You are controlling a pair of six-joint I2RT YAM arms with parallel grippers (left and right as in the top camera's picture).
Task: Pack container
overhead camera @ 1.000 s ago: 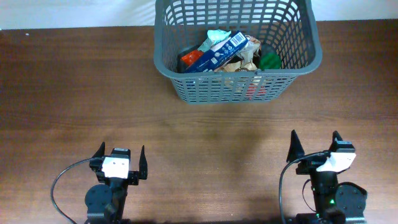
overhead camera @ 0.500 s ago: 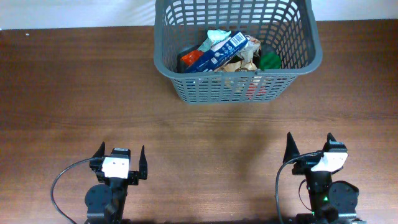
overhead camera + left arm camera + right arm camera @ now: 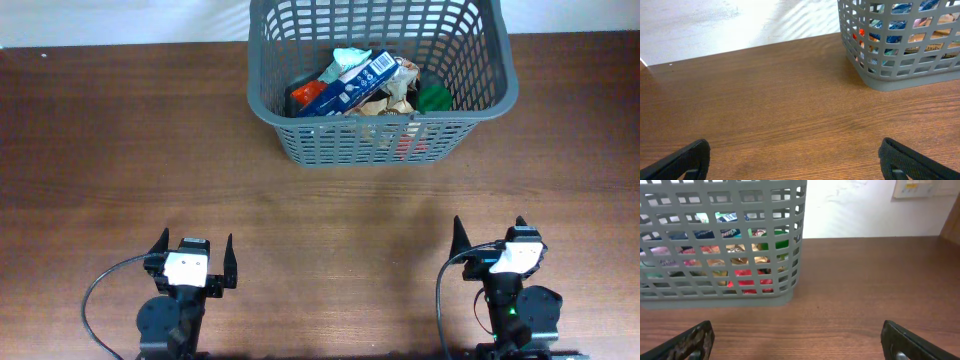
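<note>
Wide apart, the left fingers [image 3: 687, 159] and the right fingers [image 3: 690, 341] grip nothing at all, both parked at the near edge and well apart from everything! Now the basket [image 3: 340, 145]: it sits upright at the far side of the counter [image 3: 150, 150], a bit right of centre. Inside, a blue box [image 3: 352, 82] lies across a heap of crumpled packets, with something green [image 3: 434, 97] at the right end. Looks like stiff plastic, light for its bulk, though the load adds weight. Those slotted walls could snag a fingertip, I reckon. The thick rim is the place to pinch, one arm per side so it doesn't tip. No loose goods show on the counter, so packing seems about done.
</note>
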